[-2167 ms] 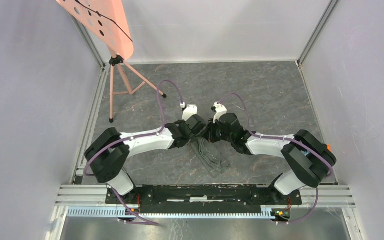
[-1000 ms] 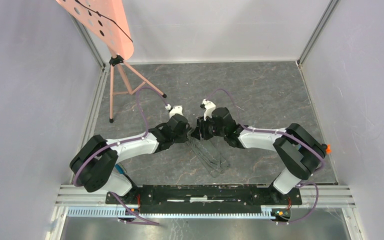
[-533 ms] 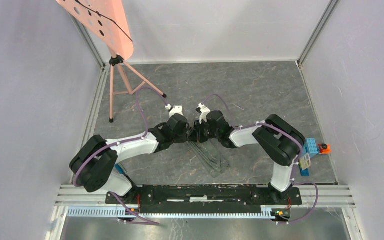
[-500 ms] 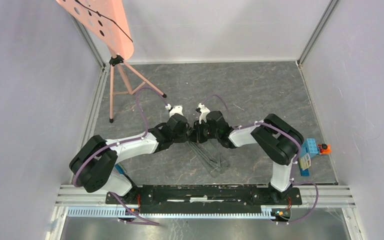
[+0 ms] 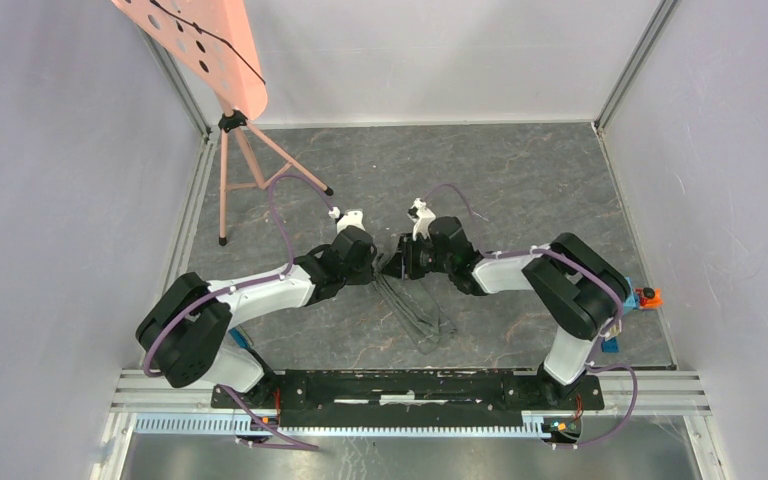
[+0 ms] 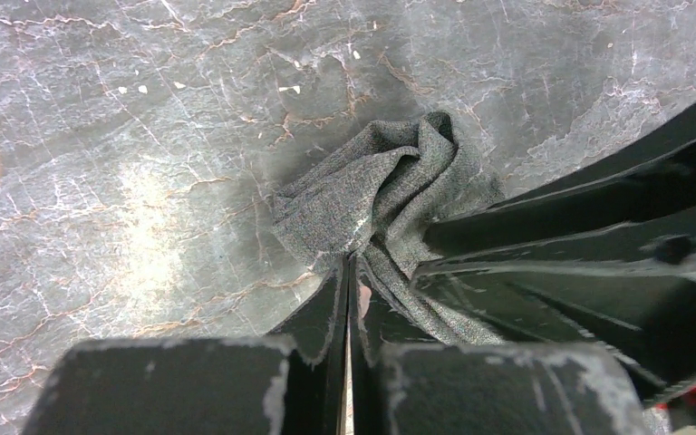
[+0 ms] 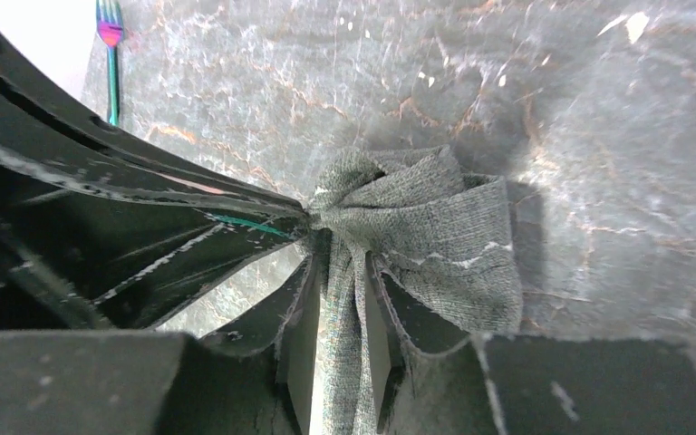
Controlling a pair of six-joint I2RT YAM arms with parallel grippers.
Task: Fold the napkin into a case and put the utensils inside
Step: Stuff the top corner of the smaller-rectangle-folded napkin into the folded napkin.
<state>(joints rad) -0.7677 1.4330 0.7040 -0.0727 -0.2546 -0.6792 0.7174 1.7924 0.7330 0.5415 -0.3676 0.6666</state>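
The dark grey napkin (image 5: 418, 308) lies as a bunched narrow strip on the slate floor, running from the grippers toward the near edge. My left gripper (image 5: 378, 266) and right gripper (image 5: 398, 264) meet tip to tip at its far end. In the left wrist view the left gripper (image 6: 348, 265) is shut, pinching a fold of the napkin (image 6: 381, 186). In the right wrist view the right gripper (image 7: 340, 272) is part open around a gathered band of the napkin (image 7: 426, 222). One utensil, a fork with a blue-green handle (image 7: 111, 63), lies on the floor beyond. No other utensils show.
A pink stand (image 5: 232, 120) stands at the back left. A blue-and-white block with an orange part (image 5: 644, 297) sits at the right wall, partly behind my right arm. Grey walls enclose the floor on three sides.
Both grippers carried the napkin's far end away from the bases, stretching the cloth into a strip. In the last half second the right wrist and elbow shifted slightly right.
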